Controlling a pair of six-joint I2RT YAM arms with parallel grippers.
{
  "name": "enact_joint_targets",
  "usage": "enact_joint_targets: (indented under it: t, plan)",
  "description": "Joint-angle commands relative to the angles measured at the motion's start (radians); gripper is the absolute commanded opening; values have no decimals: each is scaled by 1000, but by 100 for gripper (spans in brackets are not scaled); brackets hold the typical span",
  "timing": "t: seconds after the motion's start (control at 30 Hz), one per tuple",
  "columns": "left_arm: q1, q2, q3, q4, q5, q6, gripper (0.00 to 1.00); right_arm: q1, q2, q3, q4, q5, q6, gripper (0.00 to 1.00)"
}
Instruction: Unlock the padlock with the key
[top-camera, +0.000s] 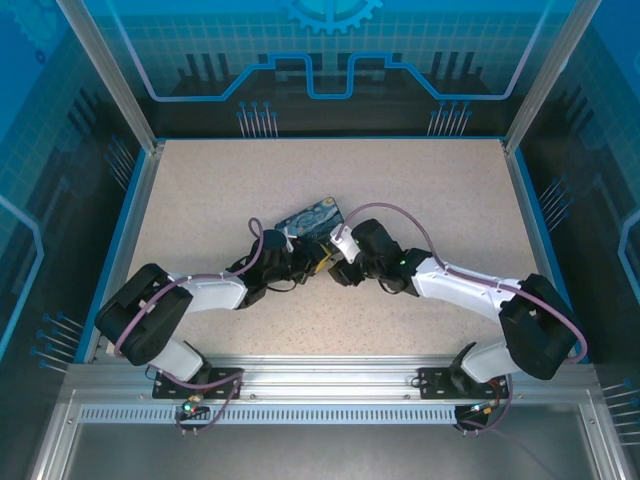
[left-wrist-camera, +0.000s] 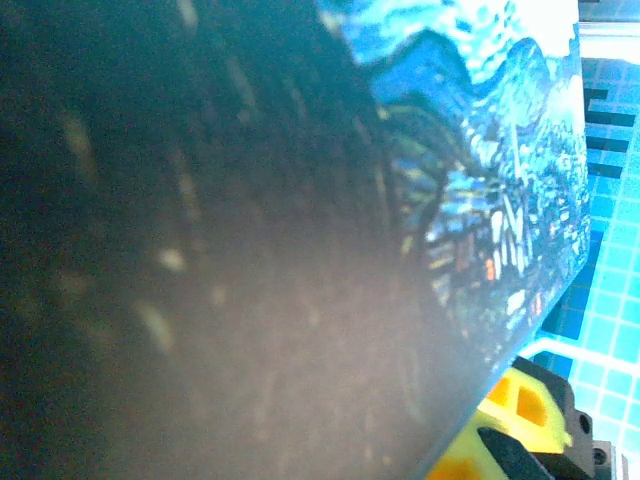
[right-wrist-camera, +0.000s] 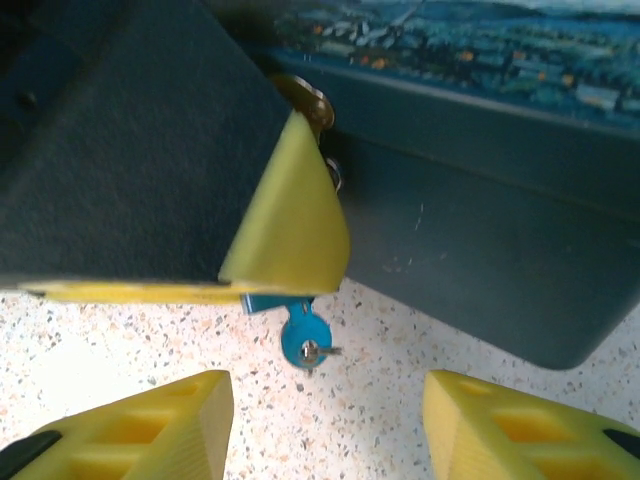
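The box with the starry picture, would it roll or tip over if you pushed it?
Probably not. The box is a flat block with broad sides, seemingly resting on the table, so it would likely slide rather than roll. Its thick, solid-looking side suggests it is stiff and fairly heavy for its size.

Finishes around the lock

The box has a glossy printed face and matt dark sides, faintly scuffed; the key is shiny brassy metal, the tag smooth blue, the fingers matt yellow plastic, the table matt, speckled like stone
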Motion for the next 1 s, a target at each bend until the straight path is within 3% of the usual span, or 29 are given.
enact_joint_targets:
  t: [0.0, 0.67, 0.97]
  plan:
    - [8, -9, 24, 7, 19, 19, 0, 22, 31, 40, -19, 13, -23, 52]
    - [8, -10, 25, 8, 22, 18, 0, 27, 98, 83, -26, 63, -51, 39]
    - [9, -8, 26, 6, 21, 19, 0, 26, 92, 94, -17, 45, -44, 23]
